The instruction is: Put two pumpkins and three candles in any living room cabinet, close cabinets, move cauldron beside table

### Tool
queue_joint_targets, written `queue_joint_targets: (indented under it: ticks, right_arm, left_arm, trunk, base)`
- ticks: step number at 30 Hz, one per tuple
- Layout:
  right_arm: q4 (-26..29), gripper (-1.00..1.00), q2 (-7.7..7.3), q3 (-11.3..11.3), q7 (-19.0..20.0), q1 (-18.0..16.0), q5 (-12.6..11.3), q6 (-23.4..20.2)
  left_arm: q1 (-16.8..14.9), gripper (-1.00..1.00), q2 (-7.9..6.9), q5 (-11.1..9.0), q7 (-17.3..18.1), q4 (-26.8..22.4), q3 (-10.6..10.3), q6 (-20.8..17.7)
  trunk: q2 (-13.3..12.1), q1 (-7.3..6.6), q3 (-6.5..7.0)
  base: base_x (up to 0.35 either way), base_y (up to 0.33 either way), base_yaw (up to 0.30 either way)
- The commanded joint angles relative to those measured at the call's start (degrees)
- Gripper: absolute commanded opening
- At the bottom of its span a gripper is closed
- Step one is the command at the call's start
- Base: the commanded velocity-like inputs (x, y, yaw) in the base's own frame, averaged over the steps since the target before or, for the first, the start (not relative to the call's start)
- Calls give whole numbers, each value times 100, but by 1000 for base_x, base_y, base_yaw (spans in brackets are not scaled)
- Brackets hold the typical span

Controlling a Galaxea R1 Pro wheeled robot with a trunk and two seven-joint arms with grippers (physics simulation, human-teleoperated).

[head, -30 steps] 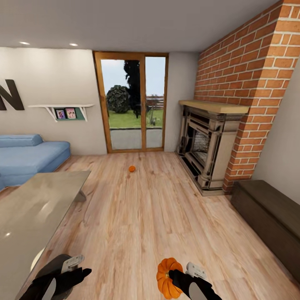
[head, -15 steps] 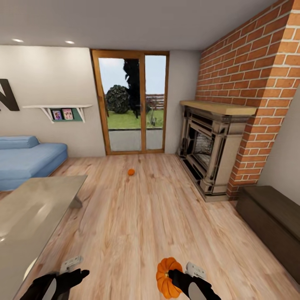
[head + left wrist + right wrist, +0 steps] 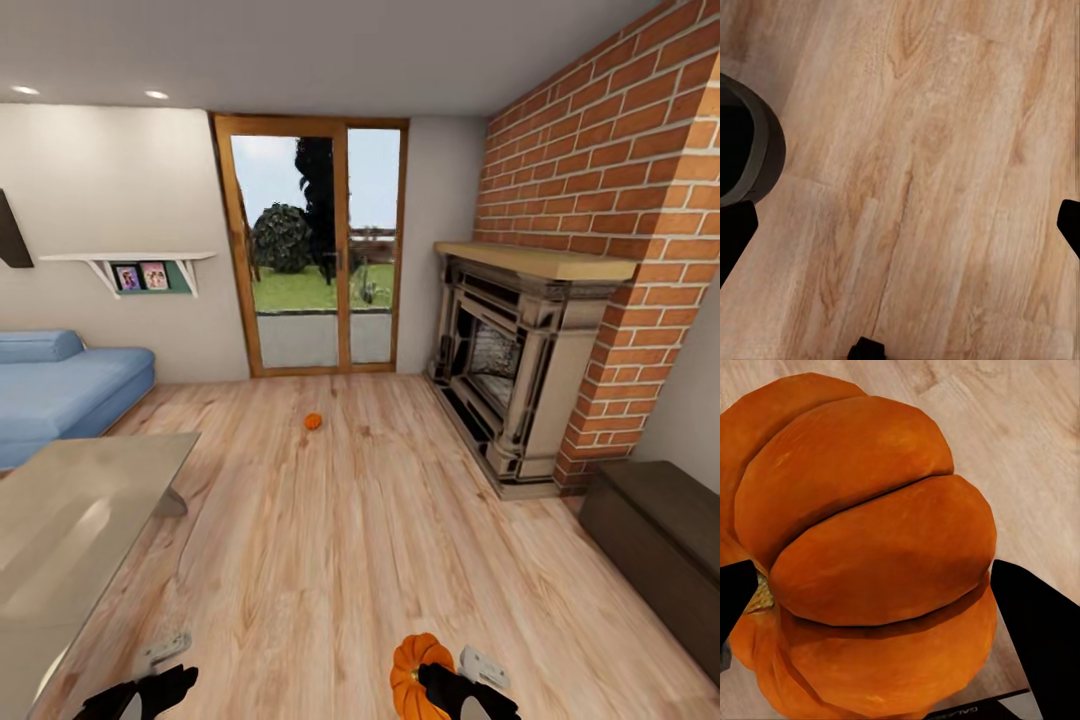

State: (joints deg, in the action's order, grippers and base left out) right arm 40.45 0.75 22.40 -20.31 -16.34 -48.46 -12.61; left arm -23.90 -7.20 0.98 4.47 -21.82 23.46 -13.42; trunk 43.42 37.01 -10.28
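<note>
You've got one pumpkin (image 3: 417, 677) clamped in the right gripper (image 3: 440, 685). In the right wrist view it sits between the two black fingers (image 3: 1035, 622), with the stem end turned toward one of them, so that grip looks solid to me.

The left gripper (image 3: 150, 690) is hanging empty over bare floor (image 3: 340, 540), jaws spread wide with nothing between them.

The thing the next move turns on is where the cabinet (image 3: 660, 540) lies from your loaded hand. It's the dark low unit just this side of the fireplace (image 3: 510, 360), off to your right and ahead, and the arm carrying the pumpkin is the nearer one. I'd say swing that way and you won't need a handover.

The second pumpkin (image 3: 313, 422) is sitting on the floor well beyond you, in front of the glass door (image 3: 310, 250). The table (image 3: 70, 520) is across the room from the fireplace, on your left. No candles spotted from here, but the cauldron shows at the left edge of the left wrist view.
</note>
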Motion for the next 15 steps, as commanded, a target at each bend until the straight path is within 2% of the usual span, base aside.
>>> queue_joint_targets:
  ticks: [1,15]
  right_arm:
    - [0,-100,3,2,-25,-1,4,6]
    - [-2,-100,-5,8,-25,-1,12,65]
  left_arm:
    - [0,100,19,10,-3,2,0,33]
    - [0,100,52,18,-8,9,0,111]
  trunk:
    - [0,0,0]
    - [0,0,0]
  base:
    - [330,0,0]
    - [330,0,0]
